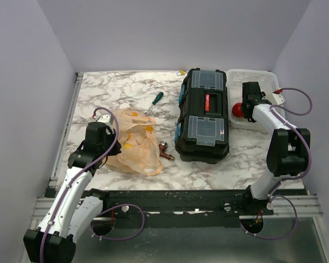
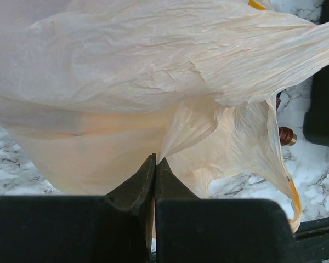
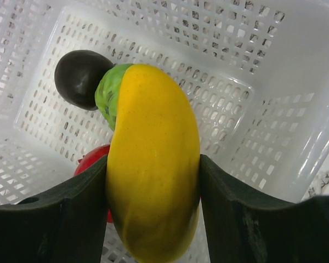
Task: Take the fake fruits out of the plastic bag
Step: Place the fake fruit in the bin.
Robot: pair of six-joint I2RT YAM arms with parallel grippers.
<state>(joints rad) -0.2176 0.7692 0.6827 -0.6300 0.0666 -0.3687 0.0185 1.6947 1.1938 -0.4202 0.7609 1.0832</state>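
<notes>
The peach-orange plastic bag (image 1: 134, 145) lies crumpled on the marble table left of the toolbox, with orange-yellow pieces (image 1: 132, 115) showing through it. My left gripper (image 2: 155, 160) is shut on a fold of the plastic bag (image 2: 153, 82) at the bag's left side. My right gripper (image 3: 153, 160) hangs over the white basket (image 3: 252, 66), shut on a yellow oval fruit (image 3: 153, 109). Under it in the basket lie a dark ball (image 3: 78, 76), a green ball (image 3: 107, 93) and a red ball (image 3: 90, 161). In the top view the red ball (image 1: 238, 108) shows beside the right gripper (image 1: 248, 107).
A black toolbox (image 1: 204, 115) stands between the bag and the white basket (image 1: 266, 82). A brown metal tap (image 1: 165, 150) lies by the toolbox's near left corner. A green-handled screwdriver (image 1: 155, 99) lies behind the bag. Walls close in the table on three sides.
</notes>
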